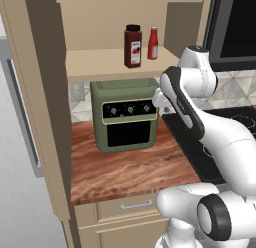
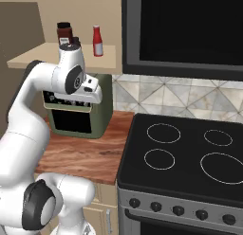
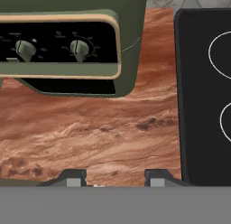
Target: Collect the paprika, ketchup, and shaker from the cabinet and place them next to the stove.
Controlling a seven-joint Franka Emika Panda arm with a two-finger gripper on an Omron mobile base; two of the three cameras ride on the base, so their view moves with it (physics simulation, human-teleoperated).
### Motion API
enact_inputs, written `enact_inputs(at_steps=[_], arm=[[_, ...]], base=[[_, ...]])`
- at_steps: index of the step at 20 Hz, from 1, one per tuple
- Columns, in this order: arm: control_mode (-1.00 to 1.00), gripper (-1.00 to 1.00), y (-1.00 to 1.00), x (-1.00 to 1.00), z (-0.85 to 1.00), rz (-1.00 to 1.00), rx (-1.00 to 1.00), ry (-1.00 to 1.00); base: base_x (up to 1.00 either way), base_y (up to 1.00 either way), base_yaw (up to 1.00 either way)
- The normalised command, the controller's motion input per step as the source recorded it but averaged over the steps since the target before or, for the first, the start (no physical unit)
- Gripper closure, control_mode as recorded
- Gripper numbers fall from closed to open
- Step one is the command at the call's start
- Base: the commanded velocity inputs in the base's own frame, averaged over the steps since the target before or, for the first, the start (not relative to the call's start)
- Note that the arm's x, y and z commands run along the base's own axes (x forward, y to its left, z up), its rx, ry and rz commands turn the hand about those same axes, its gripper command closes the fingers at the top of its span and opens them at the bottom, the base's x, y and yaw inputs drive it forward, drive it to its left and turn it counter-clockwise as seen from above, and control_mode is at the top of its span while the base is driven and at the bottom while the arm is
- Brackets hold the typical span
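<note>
On the cabinet (image 1: 45,92) shelf's right half, near the front edge, the paprika (image 1: 132,46) stands left of the ketchup (image 1: 153,43). Both look light, rigid and smooth, best pinched mid-body. The gripper (image 3: 115,177), jaws parted and empty, hangs over the countertop (image 3: 90,133) beside the stove (image 2: 190,156).

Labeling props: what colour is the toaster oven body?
Olive green toaster oven, clearest in the left base view.
</note>
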Motion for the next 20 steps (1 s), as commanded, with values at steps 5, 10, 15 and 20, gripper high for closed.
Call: enact_inputs(at_steps=[5,10,15,20], arm=[[-1.00,-1.00,0.02,-0.10,0.00,0.00,-0.01,-0.05],[-1.00,-1.00,0.13,-0.37,0.00,0.00,-0.13,-0.29],[-1.00,-1.00,0.02,-0.17,0.24,0.02,0.00,-0.25],[-1.00,-1.00,0.06,0.16,0.53,0.05,0.11,-0.16]], base=[[0.00,0.00,0.00],[0.00,0.00,0.00],[0.00,0.00,0.00],[0.00,0.00,0.00]])
